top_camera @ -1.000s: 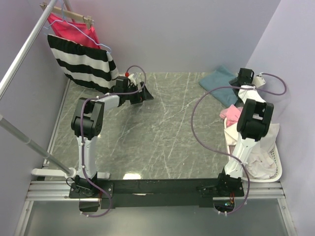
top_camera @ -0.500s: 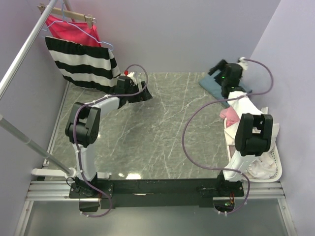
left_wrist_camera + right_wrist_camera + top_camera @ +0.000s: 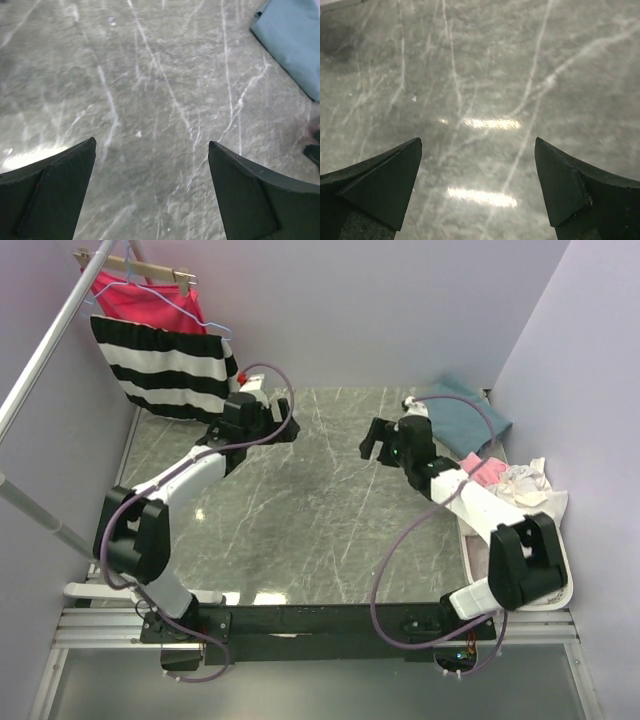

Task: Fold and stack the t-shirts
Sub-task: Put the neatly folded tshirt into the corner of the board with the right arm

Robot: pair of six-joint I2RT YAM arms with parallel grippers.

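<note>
Table (image 3: 300, 530): one, grey-green with pale veins. It fills the middle of my overhead view.
Rack poles (image 3: 45, 345): I count two metal tubes, both on the 9 to 11 o'clock side, slanting past the table's left edge.
Arms: two. My left arm (image 3: 190, 472) runs from its base at 7 o'clock up toward 11 o'clock. My right arm (image 3: 480, 505) runs from 5 o'clock up toward 1 o'clock.
Striped garment (image 3: 165, 365): one, black and white, hanging at 11 o'clock, just beside my left wrist.
Basket (image 3: 566, 585): one, white, at the table's 4 o'clock edge, partly behind my right elbow.
Slate-blue t-shirt (image 3: 462, 425): I can see one. It lies in a loose fold on the table at 1 o'clock, in the far right corner, and a purple cable crosses over it. In my left wrist view it sits in the 2 o'clock corner.
Red-pink garment (image 3: 145, 295): one, hanging above the striped one.
Cream cloth (image 3: 525, 485): one crumpled heap at the far end of the basket. I cannot tell how many pieces are in it.
Pink cloth (image 3: 487, 472): one bunch, touching the cream heap on its 9 o'clock side.
Left gripper (image 3: 151, 142): one, jaws spread wide, with only bare marble showing between the fingers.
Right gripper (image 3: 478, 140): one, jaws likewise spread wide over bare marble. It hangs near the blue shirt at the shirt's 9 o'clock, apart from it.
Wooden hanger (image 3: 150, 272): one, at the top of the rack, carrying the red-pink garment.
</note>
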